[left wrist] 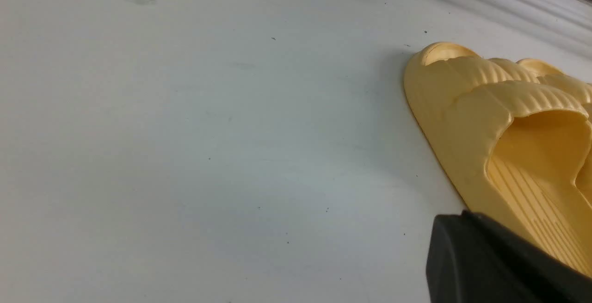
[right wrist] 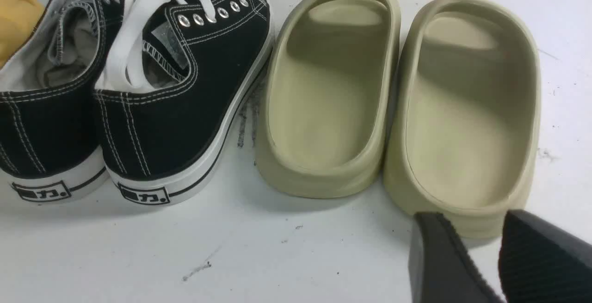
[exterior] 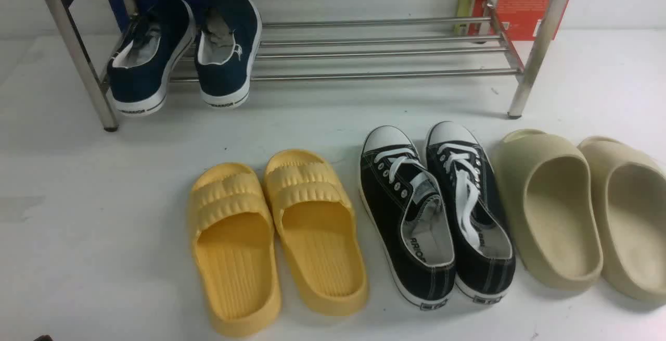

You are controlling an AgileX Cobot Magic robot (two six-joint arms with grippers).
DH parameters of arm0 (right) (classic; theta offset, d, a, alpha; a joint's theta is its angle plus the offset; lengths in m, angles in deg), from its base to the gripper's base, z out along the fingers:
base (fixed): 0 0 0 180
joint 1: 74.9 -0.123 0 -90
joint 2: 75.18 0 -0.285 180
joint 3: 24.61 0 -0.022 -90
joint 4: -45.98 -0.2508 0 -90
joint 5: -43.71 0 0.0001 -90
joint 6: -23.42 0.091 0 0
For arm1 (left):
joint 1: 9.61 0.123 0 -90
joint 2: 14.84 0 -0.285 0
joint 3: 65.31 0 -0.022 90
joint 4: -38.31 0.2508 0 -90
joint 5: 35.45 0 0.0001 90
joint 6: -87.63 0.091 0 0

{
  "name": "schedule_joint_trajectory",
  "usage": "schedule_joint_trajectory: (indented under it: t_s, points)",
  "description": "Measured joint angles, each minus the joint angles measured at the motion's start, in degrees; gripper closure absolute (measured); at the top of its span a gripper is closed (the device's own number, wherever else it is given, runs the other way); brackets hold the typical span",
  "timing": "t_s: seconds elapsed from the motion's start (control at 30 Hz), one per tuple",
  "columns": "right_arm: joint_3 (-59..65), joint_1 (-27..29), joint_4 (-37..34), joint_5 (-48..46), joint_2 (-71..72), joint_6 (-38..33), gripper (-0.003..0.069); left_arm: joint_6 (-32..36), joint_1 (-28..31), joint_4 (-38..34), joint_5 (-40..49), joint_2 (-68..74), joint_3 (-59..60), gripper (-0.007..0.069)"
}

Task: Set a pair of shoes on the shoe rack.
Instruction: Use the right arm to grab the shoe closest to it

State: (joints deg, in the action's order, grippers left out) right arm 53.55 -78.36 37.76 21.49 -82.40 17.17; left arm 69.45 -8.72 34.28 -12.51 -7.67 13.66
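Black sneakers stand on the white floor, not on the rack.
At upper left of the front view, blue sneakers rest on the rack's lower bars. Along the bottom run yellow slides, the black sneakers right of centre, touching, toes toward the rack, then beige slides. The left gripper, beside a yellow slide, is pressed together. The right gripper is spread and empty near a beige slide's heel.

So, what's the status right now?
Left gripper shut, right gripper open, both empty. Black sneakers untouched, before the shoe rack. Navy sneakers fill its left side.
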Motion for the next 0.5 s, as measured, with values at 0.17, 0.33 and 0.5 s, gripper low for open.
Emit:
schedule_joint_trajectory:
  t_s: [0.17,0.33,0.5]
  points:
    - [0.0,0.0,0.0,0.0,0.0,0.0,0.0419,0.0,0.0,0.0,0.0,0.0,0.0,0.0624]
    - [0.0,0.0,0.0,0.0,0.0,0.0,0.0419,0.0,0.0,0.0,0.0,0.0,0.0,0.0619]
    - [0.0,0.0,0.0,0.0,0.0,0.0,0.0419,0.0,0.0,0.0,0.0,0.0,0.0,0.0615]
